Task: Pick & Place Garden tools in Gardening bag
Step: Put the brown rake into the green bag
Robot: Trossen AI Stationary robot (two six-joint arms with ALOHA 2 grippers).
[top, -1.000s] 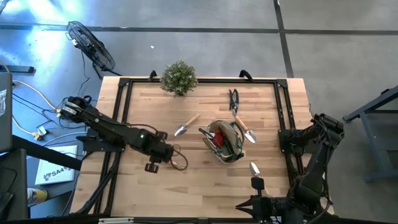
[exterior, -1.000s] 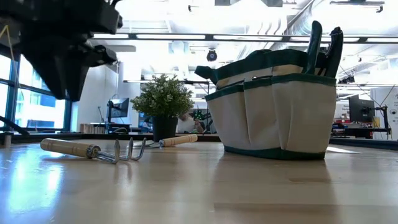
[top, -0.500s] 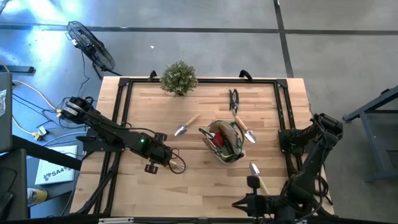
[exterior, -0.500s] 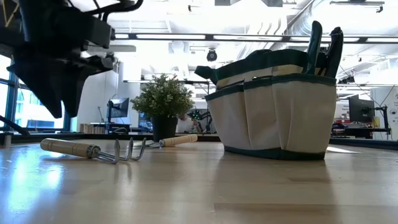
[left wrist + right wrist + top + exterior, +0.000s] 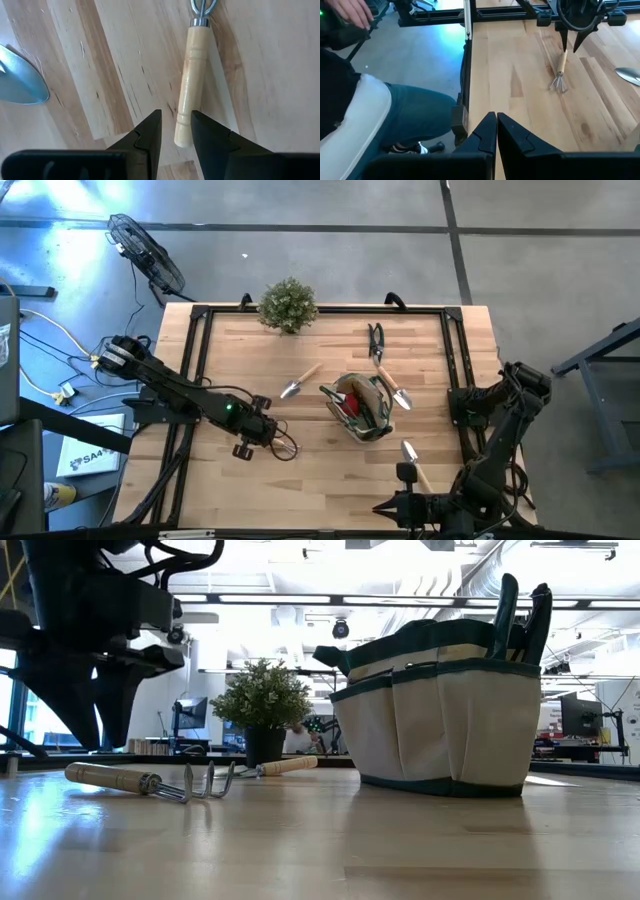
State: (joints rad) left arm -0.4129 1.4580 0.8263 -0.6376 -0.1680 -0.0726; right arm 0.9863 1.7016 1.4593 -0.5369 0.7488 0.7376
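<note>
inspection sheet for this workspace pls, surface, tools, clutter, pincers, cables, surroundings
surface: wooden table, black frame along its edges
job's things: gardening bag upright, tools already in it; rake lying flat under the left arm; trowel left of the bag; snips and second trowel beyond the bag; third trowel near the right arm
clutter: potted plant at the far edge
grippers: left pincer open above the rake's handle end; right pincer shut, parked at the near edge
cables: loose wires on the floor
surroundings: fan, seated person beside the table
</note>
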